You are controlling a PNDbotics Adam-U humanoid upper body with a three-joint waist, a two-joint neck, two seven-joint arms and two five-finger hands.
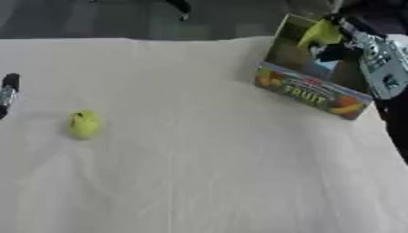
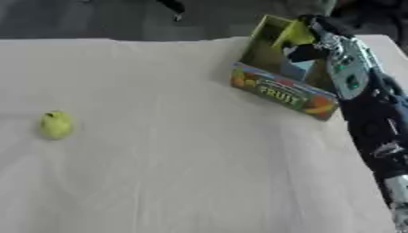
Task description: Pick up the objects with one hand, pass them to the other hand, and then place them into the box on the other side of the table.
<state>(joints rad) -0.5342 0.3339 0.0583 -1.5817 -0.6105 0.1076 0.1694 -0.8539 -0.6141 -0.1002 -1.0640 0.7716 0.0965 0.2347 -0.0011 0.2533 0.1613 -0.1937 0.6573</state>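
Observation:
A yellow-green fruit [image 1: 84, 124] lies on the white cloth at the left. The open cardboard box [image 1: 312, 92], with FRUIT printed on its front wall, stands at the far right of the table. My right hand [image 2: 303, 52] hangs over the box's opening, open beside a second yellow-green object [image 2: 293, 32], which sits in the box. The silver and black right forearm [image 2: 347, 68] comes in along the right edge. A small part of my left hand [image 1: 8, 92] shows at the left edge, apart from the fruit.
The white cloth [image 1: 207, 164] covers the whole table and is wrinkled. A dark floor lies beyond the far edge [image 1: 119, 38]. The right arm runs down the right side of the right eye view.

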